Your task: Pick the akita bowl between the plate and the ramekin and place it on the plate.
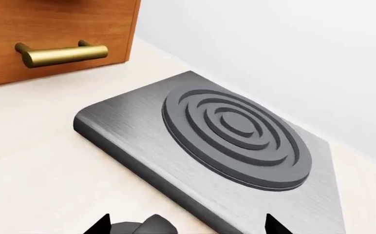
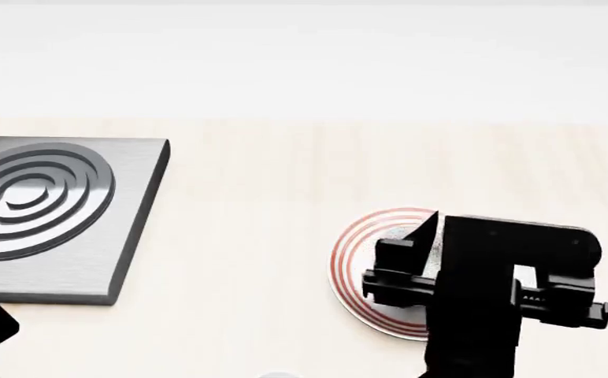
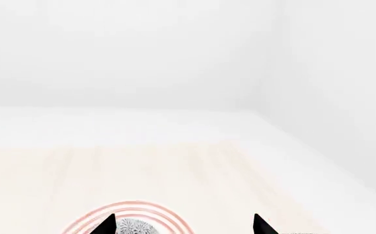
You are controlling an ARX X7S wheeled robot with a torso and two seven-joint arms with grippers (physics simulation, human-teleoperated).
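Currently, as seen from the three cameras:
Right gripper (image 3: 183,225): above the plate, its two dark tips showing wide apart; jaws spread, nothing between them.
Akita bowl (image 3: 135,227): a speckled grey patch inside the red rings, so it sits on the plate; mostly hidden by the arm in the head view.
Plate (image 2: 359,244): on the pale desk (image 2: 262,236), right of the hob.
Left gripper (image 1: 186,226): low over the desk beside the grey hob plate (image 1: 175,146); tips apart, jaws empty.
Drawer: wooden front with a brass handle (image 1: 61,53), beyond the hob.
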